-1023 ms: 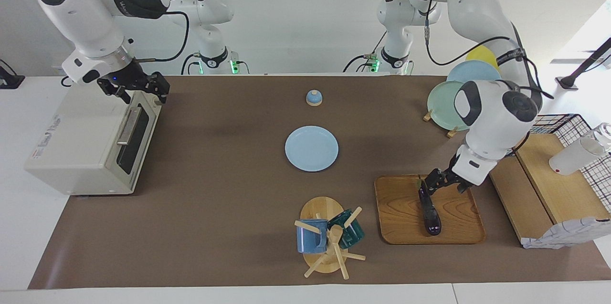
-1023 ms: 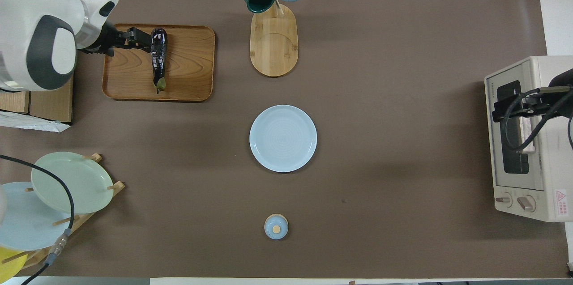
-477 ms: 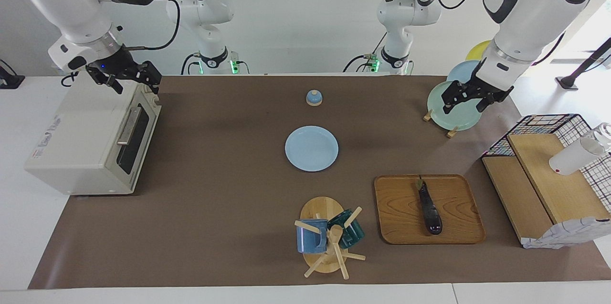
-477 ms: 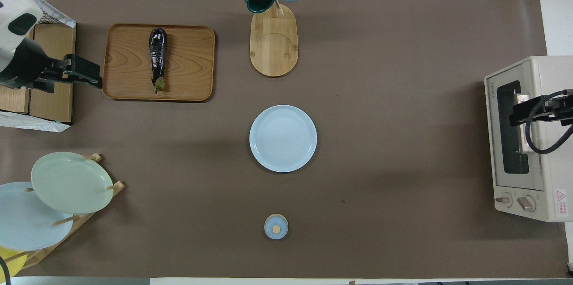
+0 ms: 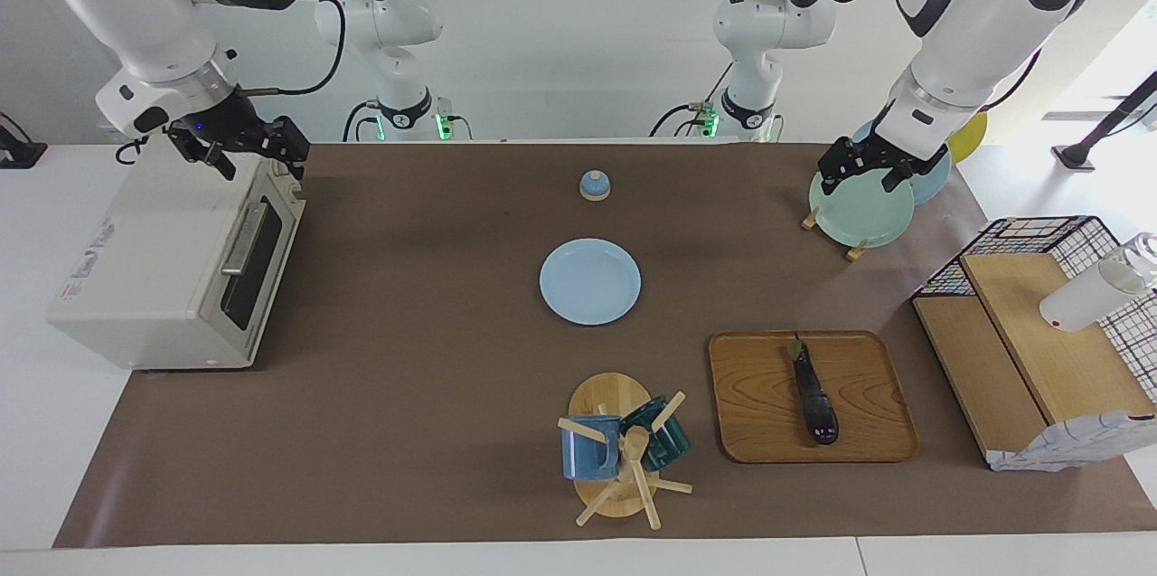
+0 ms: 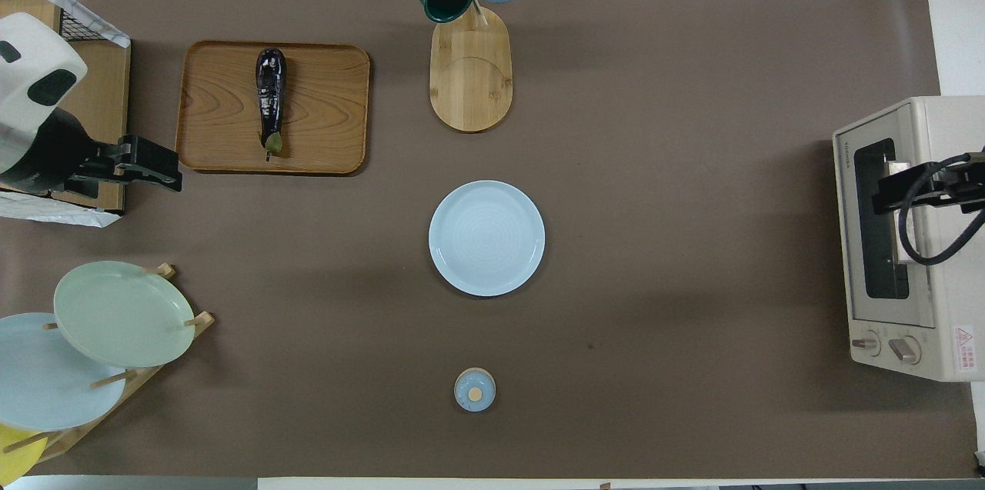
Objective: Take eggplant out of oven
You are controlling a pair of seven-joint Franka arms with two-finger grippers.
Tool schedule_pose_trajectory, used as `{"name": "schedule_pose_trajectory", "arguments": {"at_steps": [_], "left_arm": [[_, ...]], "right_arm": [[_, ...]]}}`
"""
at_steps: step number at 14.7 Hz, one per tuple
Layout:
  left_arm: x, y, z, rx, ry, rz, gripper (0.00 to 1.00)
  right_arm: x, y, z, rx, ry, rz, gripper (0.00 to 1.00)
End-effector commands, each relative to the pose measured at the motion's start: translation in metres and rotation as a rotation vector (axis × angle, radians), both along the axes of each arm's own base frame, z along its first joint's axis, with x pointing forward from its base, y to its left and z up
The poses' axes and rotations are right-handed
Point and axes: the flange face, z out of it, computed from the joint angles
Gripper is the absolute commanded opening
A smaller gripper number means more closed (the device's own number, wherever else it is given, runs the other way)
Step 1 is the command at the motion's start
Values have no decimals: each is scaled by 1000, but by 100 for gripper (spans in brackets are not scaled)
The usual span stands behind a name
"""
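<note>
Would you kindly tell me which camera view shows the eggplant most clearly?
The overhead view: the eggplant lies full length on the wooden tray, its green stem end pointing toward the robots and nothing covering it. The facing view also shows it whole on the tray, but foreshortened, with the stem harder to make out.

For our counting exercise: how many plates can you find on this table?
4: a light blue plate flat at the table's middle; a green plate, a blue plate and a partly hidden yellow plate in the rack at the left arm's end.
</note>
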Motion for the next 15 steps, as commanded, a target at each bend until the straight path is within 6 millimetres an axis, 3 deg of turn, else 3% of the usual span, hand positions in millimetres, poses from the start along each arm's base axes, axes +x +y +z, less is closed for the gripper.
{"name": "schedule_pose_trajectory", "arguments": {"at_steps": [1,15], "left_arm": [[-9,-2,7,22,-18,5,100],[-9,-1,13,13,-22,9,100]], "right_arm": [[-2,-1,2,25,-9,3,100],[-3,-1,3,25,-10,3,100]]}}
